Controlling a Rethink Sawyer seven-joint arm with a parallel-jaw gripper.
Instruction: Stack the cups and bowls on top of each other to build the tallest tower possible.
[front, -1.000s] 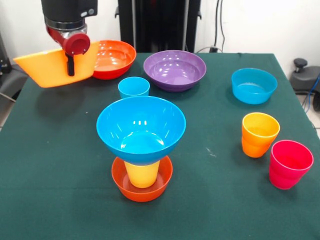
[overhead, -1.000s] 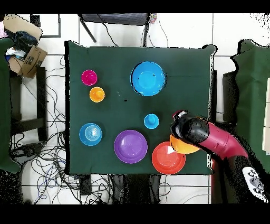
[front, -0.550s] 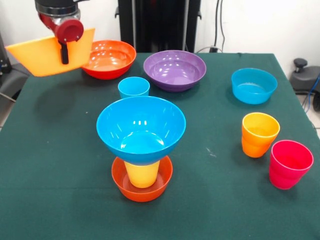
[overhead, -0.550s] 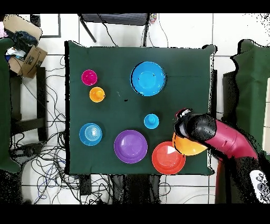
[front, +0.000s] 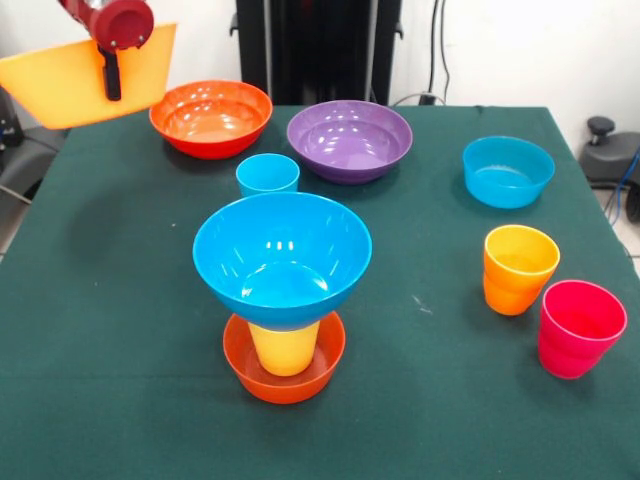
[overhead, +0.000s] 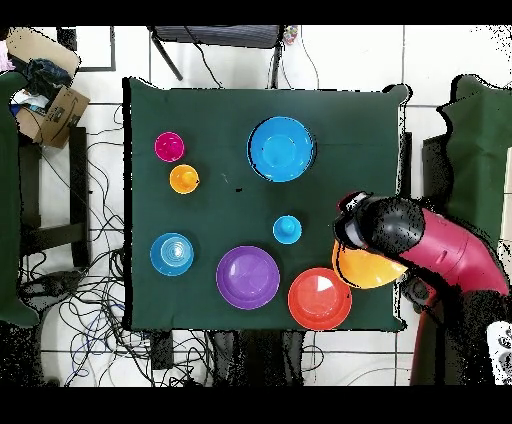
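The hand pinches the rim of the large light-orange glossy plastic bowl, holding it tilted above the green surface.

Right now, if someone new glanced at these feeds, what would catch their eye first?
Probably the tower at the front centre of the table: a large blue bowl flaring over a yellow cup that stands in a small red-orange bowl. Next, the light orange bowl held aloft by the tool at the far-left corner, beside the medium red-orange bowl.

Red arm high at the table's corner, tool apparently clamped on a light orange bowl.
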